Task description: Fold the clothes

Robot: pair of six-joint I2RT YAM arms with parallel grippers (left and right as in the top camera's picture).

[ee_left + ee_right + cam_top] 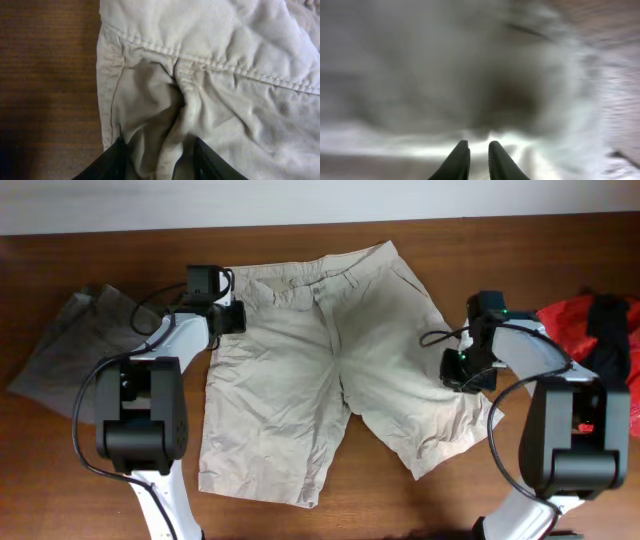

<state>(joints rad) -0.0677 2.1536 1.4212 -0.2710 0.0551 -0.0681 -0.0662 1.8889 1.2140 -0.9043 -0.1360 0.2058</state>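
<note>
left gripper: we see the fingers part-way in, with a bunched fold of the beige shorts standing up between them; it looks loose.
left gripper place: at the side edge of the shorts just under the waistband, on the robot's left.
right gripper: fingers narrow, almost touching; the wrist view is badly blurred, so we cannot tell whether any cloth sits between them.
right gripper place: overhead, we put it at the outer edge of the shorts leg on the robot's right, about mid-leg.
beige shorts spread: flat in the middle of the table, waistband toward the far edge, fly up. The leg on the left side runs straight toward the near edge; the other leg splays out to the right.
stitching: a double seam line runs across the cloth past the left fingers.
grey shorts: crumpled at the table's left, beside the left arm, apart from the beige shorts.
red garment: heaped at the right edge.
black garment: on top of the red one, touching it.
</note>
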